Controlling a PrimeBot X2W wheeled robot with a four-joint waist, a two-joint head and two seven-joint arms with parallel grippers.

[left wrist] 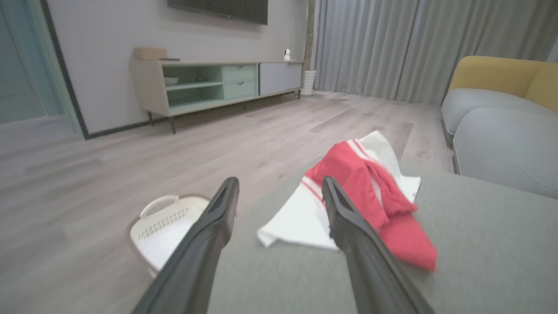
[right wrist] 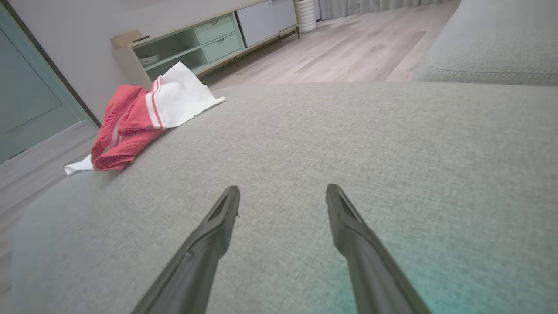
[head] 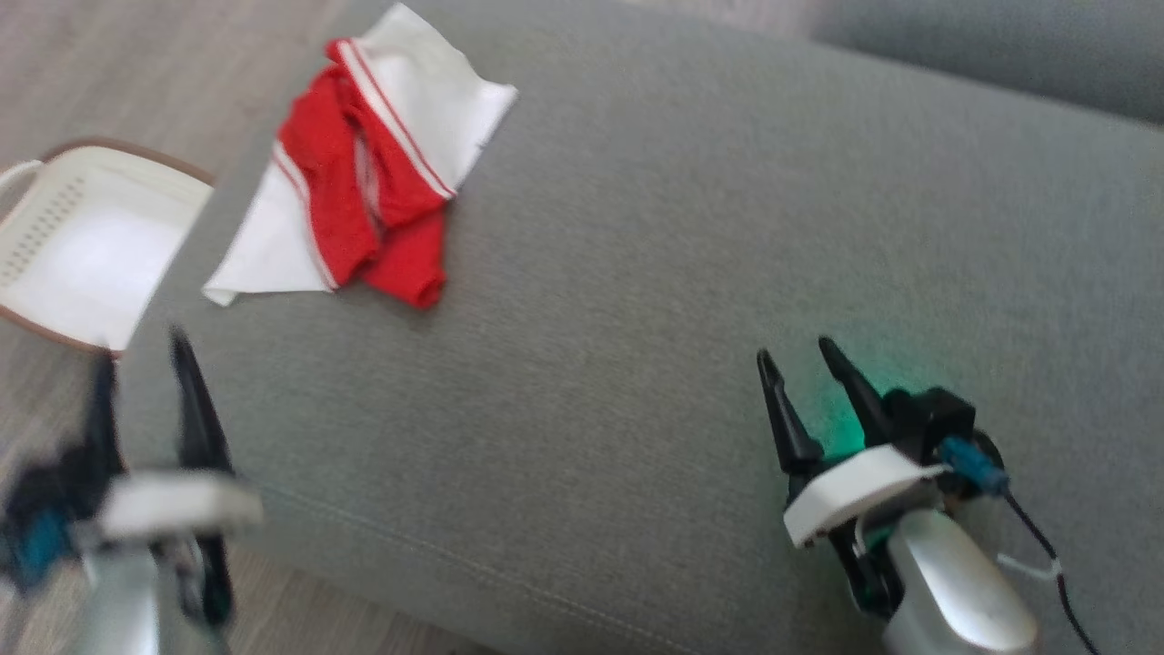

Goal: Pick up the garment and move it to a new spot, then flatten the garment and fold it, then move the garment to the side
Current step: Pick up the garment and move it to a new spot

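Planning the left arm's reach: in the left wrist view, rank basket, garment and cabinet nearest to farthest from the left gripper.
1. Basket, low at left.
2. Garment, ahead, slightly right.
3. Cabinet, far back at left.

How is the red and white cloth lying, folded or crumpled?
Crumpled: the red and white garment lies bunched in uneven layers on the grey fabric cushion.

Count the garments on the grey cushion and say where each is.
1: a crumpled red-and-white garment at the far left corner of the cushion, near the white basket on the floor. Folds might hide another.
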